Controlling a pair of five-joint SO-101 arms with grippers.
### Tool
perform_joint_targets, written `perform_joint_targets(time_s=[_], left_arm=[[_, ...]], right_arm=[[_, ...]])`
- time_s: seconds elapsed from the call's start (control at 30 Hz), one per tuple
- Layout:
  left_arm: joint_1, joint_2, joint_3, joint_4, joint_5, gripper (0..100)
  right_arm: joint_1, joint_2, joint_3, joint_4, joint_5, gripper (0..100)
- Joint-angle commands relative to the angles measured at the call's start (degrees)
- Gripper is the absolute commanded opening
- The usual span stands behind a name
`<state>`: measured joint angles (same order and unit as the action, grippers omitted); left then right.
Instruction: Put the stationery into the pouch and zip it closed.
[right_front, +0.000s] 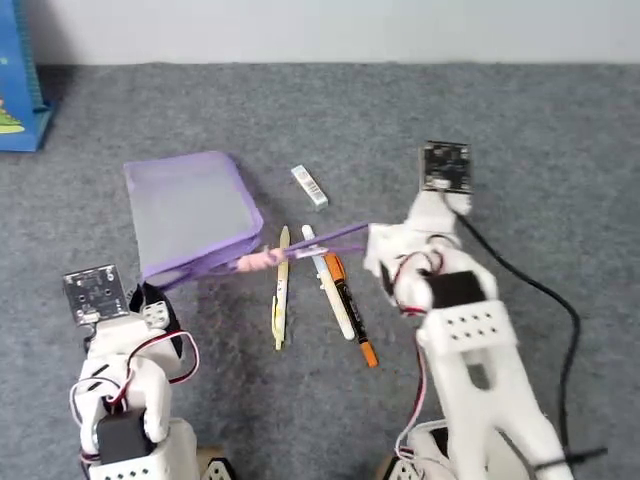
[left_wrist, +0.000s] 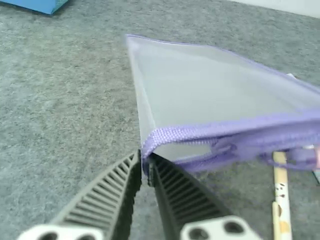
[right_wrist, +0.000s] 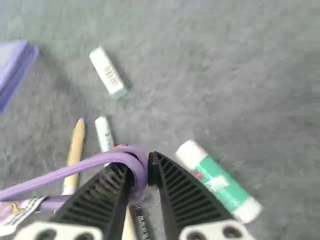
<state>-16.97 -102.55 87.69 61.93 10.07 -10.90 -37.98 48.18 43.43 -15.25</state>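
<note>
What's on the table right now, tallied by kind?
pouch: 1
pens and markers: 3 (yellow pen, white pen, orange marker)
small white-and-green block: 1
glue stick: 1
Total: 6

A: What covers the tabletop (right_front: 300, 110)?

B: A grey, carpet-like fabric, spread from edge to edge.

A: Anything standing on it apart from the work?

B: A blue box (right_front: 18, 80) at the far left corner, upright, with a green and yellow patch on its face. I cannot tell what it holds.

A: And behind?

B: A pale wall (right_front: 350, 30) runs along the tabletop's far edge.
</note>
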Motion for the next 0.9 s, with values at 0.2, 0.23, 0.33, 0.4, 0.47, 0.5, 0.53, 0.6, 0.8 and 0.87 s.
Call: perform_joint_targets(time_s=[0.2, 0.23, 0.33, 0.4, 0.47, 0.5, 0.53, 0.6, 0.8, 0.87], left_arm=[[-0.62, -0.18, -2.33, -0.26, 0.35, 1], [-0.62, -0.18, -2.33, -0.35, 0.35, 1], [-0.62, -0.18, -2.24, -0.35, 0.35, 1], [-0.62, -0.18, -2.24, -0.35, 0.35, 1], [-0.62, -0.18, -2.24, -0.35, 0.35, 1], [-0.62, -0.18, -2.24, -0.35, 0.35, 1], [-0.62, -0.18, -2.24, -0.35, 0.35, 1], [-0.62, -0.18, -2.24, -0.26, 0.35, 1], [-0.53, -0.18, -2.59, -0.18, 0.35, 1], [-0.53, -0.18, -3.56, -0.09, 0.35, 1]], right_arm=[[10.77, -14.29, -2.02, 4.00, 1.85, 0.7], [11.56, -14.99, -1.67, 4.00, 2.46, 0.7], [13.58, -16.75, -1.05, 3.74, 3.87, 0.7], [14.55, -17.71, -0.97, 3.82, 3.78, 0.7], [14.73, -18.68, -0.88, 3.91, 3.87, 0.7], [14.73, -19.30, -0.79, 4.00, 3.96, 0.7], [14.64, -19.82, -0.79, 4.00, 3.96, 0.7], [14.46, -20.97, -0.79, 4.44, 3.96, 0.7], [5.85, -30.55, -1.14, 9.27, 4.13, 0.7], [0.66, -35.65, -1.14, 10.51, 4.22, 0.7]])
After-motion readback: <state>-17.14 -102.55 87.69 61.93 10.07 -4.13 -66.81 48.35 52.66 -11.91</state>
